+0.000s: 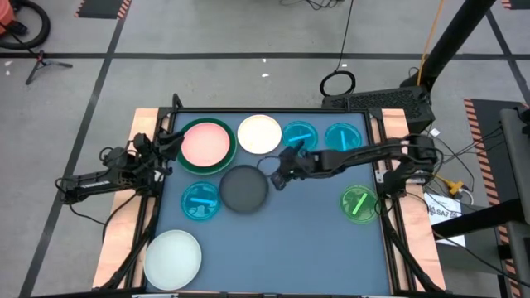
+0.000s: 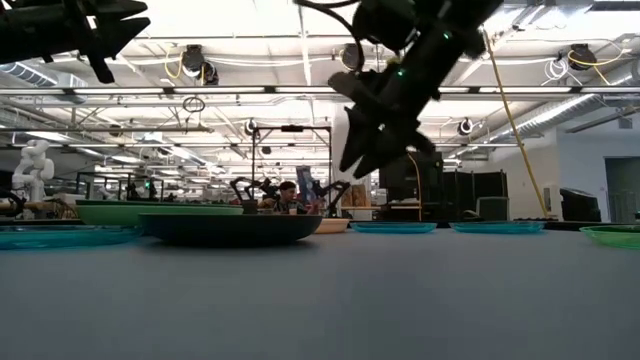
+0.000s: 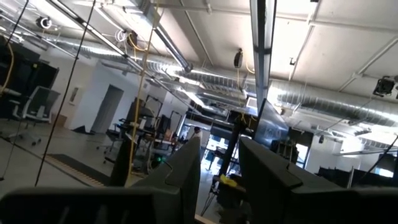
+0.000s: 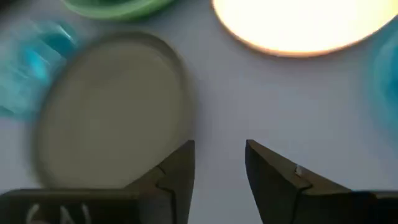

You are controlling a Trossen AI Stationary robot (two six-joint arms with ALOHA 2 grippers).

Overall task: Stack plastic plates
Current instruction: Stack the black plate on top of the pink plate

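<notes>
R gripper [image 1: 283, 168], jaws parted & holding nothing, is hovering at 3 o'clock of the dark grey plate [image 1: 246, 189] mid-table, prob lining up a rim pick, needing a drop & pinch; L gripper [image 1: 162, 149] is waiting raised at 9 o'clock of the pink plate [image 1: 204, 142], slightly apart, gripping nothing.

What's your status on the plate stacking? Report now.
Right gripper open, empty, above the table beside the dark grey plate. Left gripper parked at the table's left edge, holding nothing. Pink plate sits on the dark green plate. Nothing in the way.
</notes>
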